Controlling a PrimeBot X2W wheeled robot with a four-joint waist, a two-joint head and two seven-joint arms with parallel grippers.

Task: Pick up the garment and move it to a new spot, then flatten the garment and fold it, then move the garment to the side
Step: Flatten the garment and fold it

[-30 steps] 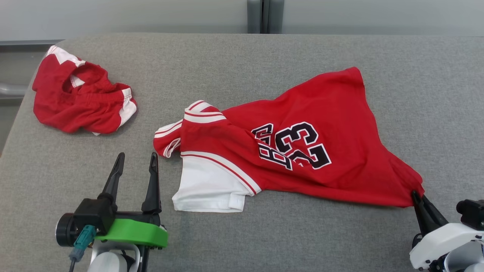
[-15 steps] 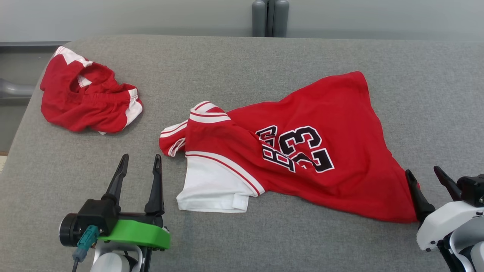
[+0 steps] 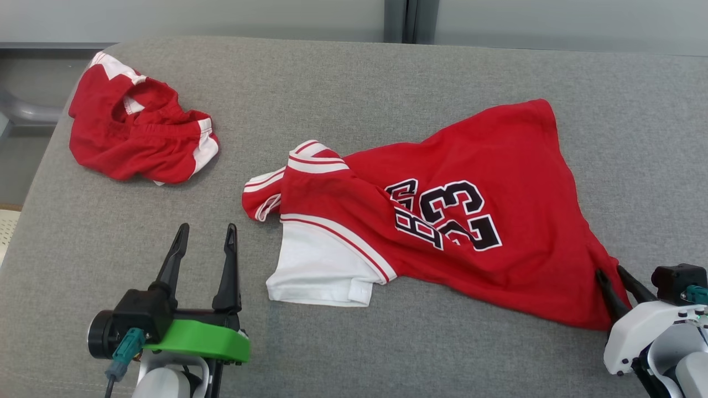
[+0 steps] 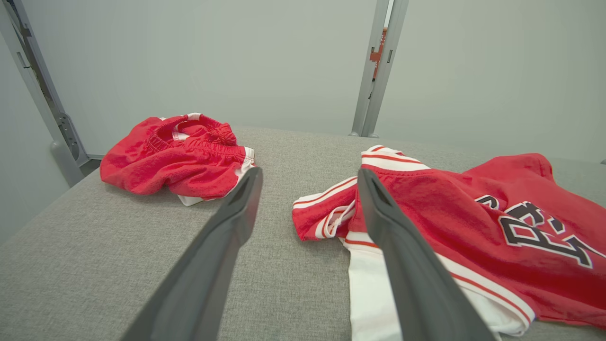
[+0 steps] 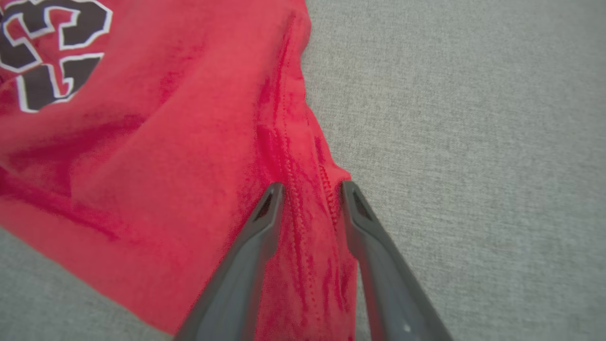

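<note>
The garment (image 3: 470,221) is a red jersey with white sleeve trim and the black number 23, lying crumpled across the middle and right of the grey table. My right gripper (image 3: 611,272) is at its near right corner. In the right wrist view the two fingers (image 5: 265,222) straddle a bunched ridge of the red hem (image 5: 307,222), still apart, with cloth between them. My left gripper (image 3: 206,232) stands open on the table left of the white sleeve (image 4: 369,293), holding nothing and not touching the cloth.
A second red and white piece, crumpled shorts (image 3: 138,138), lies at the far left corner of the grey padded table (image 3: 387,83). A grey wall and a metal post (image 4: 378,71) stand behind the table. Its left edge is close to the shorts.
My right gripper let go of the jersey's corner, opened wide, and now its fingers have narrowed around the hem. The head camera shifted, moving the whole picture. The left gripper stayed still.
</note>
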